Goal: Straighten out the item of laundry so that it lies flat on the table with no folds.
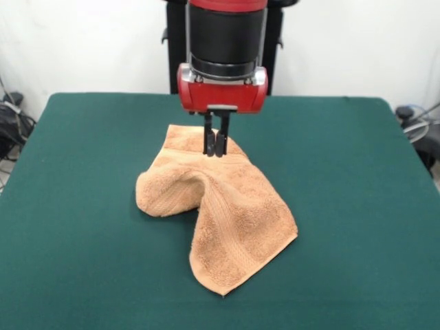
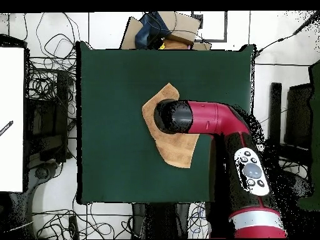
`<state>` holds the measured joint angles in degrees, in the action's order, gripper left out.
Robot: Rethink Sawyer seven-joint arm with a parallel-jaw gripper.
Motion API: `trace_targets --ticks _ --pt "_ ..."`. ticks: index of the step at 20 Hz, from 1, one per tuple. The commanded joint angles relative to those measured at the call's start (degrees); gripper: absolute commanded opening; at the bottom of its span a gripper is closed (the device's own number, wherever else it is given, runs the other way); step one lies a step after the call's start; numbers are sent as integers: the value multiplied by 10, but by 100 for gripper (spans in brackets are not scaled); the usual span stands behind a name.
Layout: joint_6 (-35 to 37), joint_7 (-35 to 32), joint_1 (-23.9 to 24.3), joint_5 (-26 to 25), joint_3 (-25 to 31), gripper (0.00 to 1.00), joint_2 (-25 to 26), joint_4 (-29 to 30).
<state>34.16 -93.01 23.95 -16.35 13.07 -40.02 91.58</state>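
Frontally, the gripper (image 1: 216, 149) is seen closed in the air above the towel (image 1: 227, 220), which is bunched mid-table (image 1: 69, 206), one corner toward the near edge. Overhead, the towel (image 2: 178, 150) is partly hidden by the arm (image 2: 212, 119), centrally placed.

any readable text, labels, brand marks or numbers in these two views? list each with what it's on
None can be read.
Arm's white control panel, overhead view: buttons only, any marks too small to read.
End effector and its red housing: no lettering shows.
Towel: woven band, no tag or print visible.
Green table: plain.
White board at the overhead view's left edge: one dark mark, not legible as text.
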Motion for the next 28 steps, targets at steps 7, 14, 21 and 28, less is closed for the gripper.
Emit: trace_targets --ticks 7,14,21,28 --pt "-63 -72 -13 -21 -7 0 46 50" --pt "-36 -65 -20 -25 -22 0 47 55" --pt "-25 -50 -21 -32 -24 0 47 57" --pt "-36 -46 -22 -34 -30 0 60 47"
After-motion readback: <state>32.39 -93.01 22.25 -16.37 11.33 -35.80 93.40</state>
